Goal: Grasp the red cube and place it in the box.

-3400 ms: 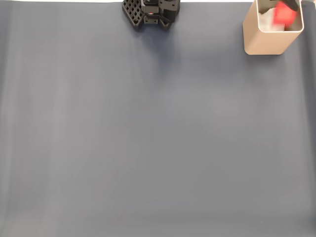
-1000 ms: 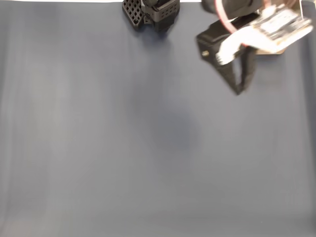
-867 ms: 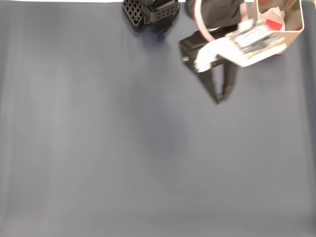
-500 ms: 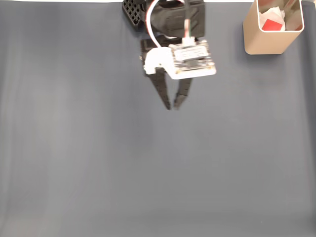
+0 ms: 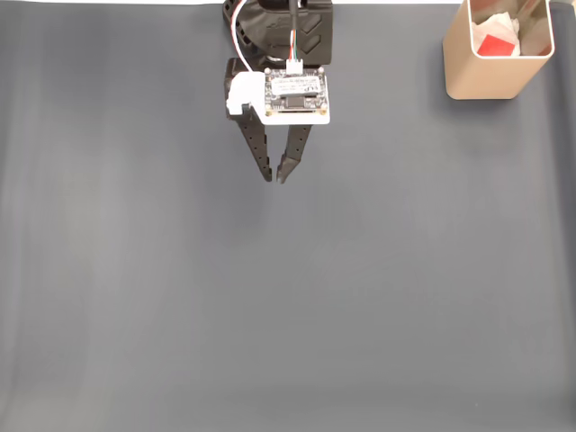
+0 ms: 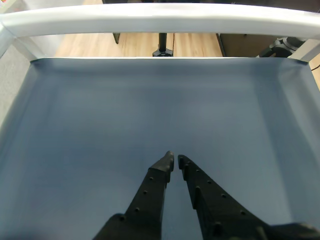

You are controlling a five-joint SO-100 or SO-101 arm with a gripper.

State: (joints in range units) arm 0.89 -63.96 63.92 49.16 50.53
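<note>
The red cube (image 5: 497,43) is a small bright red block with plain matte faces. It lies inside the box (image 5: 490,76), at the upper right of the fixed view, tilted so that one corner points down, with pale material around it. The box is a tall beige container with rounded corners, tan outer walls and a pale rim. It stands upright, its open top partly cut by the frame's upper edge.

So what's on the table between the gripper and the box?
Nothing. In the fixed view, only bare dark grey mat lies between the gripper and the box. The red cube sits inside the box.
</note>
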